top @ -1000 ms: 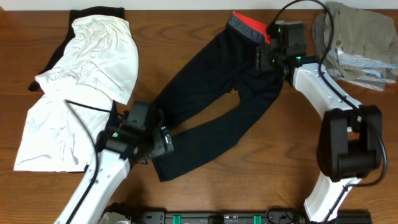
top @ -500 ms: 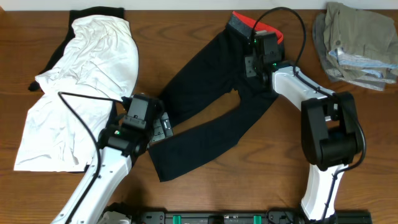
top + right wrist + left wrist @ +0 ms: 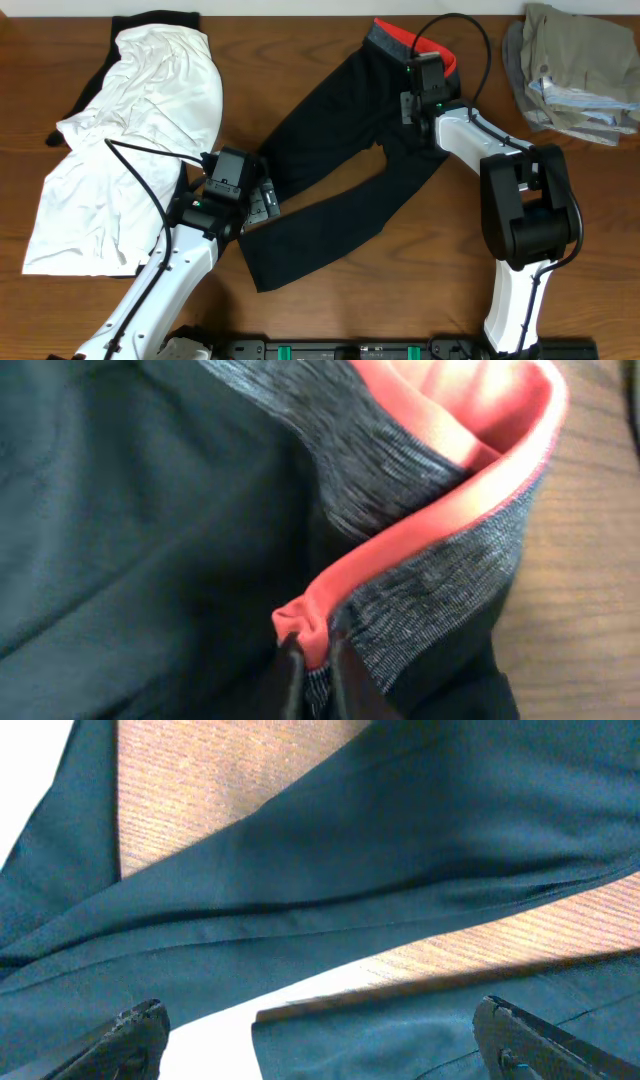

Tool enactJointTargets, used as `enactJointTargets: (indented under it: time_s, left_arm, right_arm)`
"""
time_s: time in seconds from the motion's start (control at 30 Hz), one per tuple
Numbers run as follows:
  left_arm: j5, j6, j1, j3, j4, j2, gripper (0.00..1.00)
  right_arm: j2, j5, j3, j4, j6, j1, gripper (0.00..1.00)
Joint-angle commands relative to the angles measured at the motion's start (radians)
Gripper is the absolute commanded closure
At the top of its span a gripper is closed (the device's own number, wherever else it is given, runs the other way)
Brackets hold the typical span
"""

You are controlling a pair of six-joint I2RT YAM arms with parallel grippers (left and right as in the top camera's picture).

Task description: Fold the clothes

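Right gripper (image 3: 313, 660): fingers nipped narrow on the red-orange edge of the waistband (image 3: 420, 595), trim bunched between the tips, presumably a corner hold so the top of the black pants (image 3: 340, 170) can be lifted and carried over. Left gripper (image 3: 320, 1030): jaws wide, nothing held, a leg hem just ahead of and between its fingers, likely lined up for a matching pinch. Pants lie flat on the table (image 3: 420, 300), legs splayed in a V, grey band curled back showing orange lining
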State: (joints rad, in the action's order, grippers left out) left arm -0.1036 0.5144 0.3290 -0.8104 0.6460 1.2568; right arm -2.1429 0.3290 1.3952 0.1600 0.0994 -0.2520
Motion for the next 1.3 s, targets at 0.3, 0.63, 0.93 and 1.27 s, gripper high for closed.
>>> enactJointTargets:
  time_s: [0.3,0.63,0.93,1.27]
  left_arm:
    - [-0.018,-0.024,-0.005,-0.007,-0.046,0.011,0.02]
    - [-0.017,-0.024,-0.005,-0.007,-0.046,0.011,0.02]
    - [-0.011,-0.024,-0.005,-0.006,-0.043,0.017,0.02]
    - [0.001,-0.049,-0.005,-0.011,-0.049,0.028,0.01]
  right_arm:
    - [0.265,0.119,0.028,0.281,0.087,0.038,0.96]
    - [0.308,-0.055,0.025,0.615,0.171,0.262,0.87]
    - [0.311,-0.251,0.032,0.650,0.098,0.409,0.62]
    - [0.340,-0.427,0.113,0.488,-0.148,0.271,0.37]
